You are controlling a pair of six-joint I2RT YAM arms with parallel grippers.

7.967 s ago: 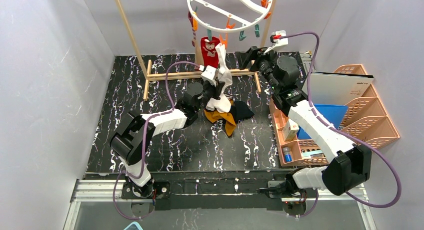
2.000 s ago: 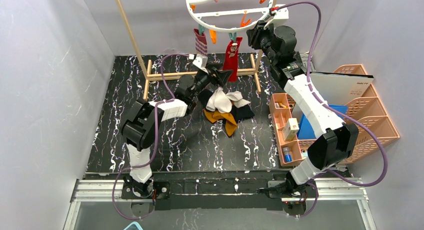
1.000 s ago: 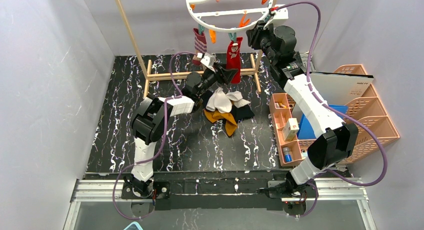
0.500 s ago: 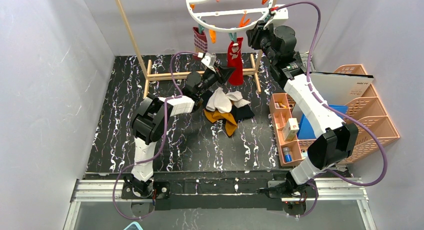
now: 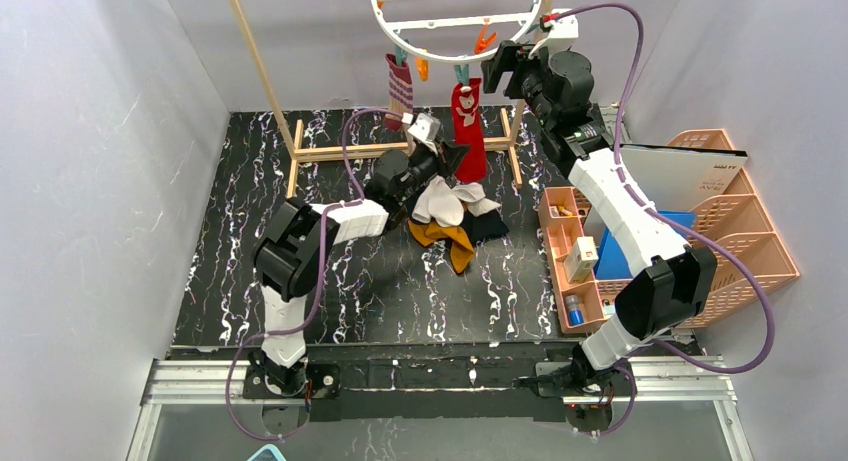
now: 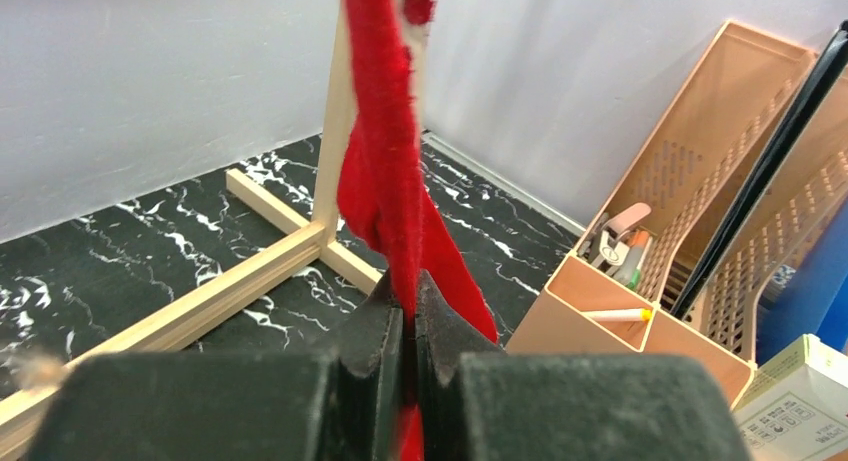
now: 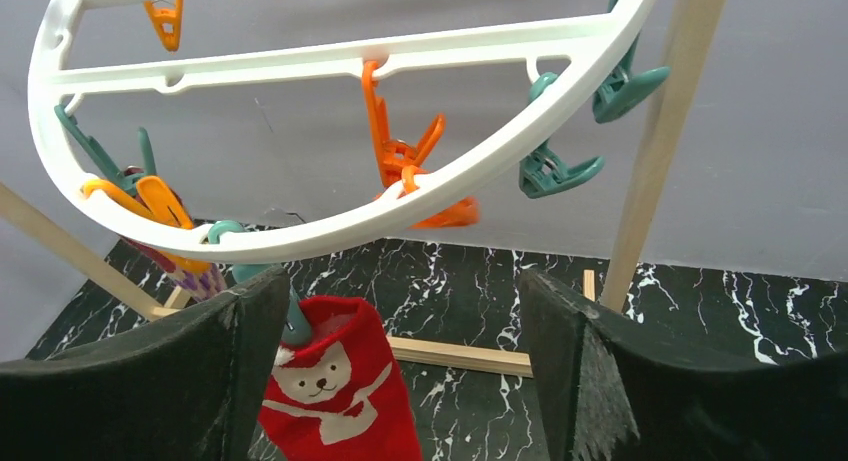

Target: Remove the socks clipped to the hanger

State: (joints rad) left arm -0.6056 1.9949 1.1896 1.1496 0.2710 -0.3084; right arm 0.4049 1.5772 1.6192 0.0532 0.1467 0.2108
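Red sock (image 6: pixel 385 161), 1 of 2 on hanger (image 7: pixel 300 61), pinched by left jaws; right jaws wide, empty.

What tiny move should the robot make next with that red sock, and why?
Probably the left gripper should pull gently downward. It is shut on the red sock, which hangs from a teal clip on the hanger, while the right gripper is open beside the ring, holding nothing.

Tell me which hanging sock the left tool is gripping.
The red sock, right of the striped sock; the left tool is shut on its lower part.
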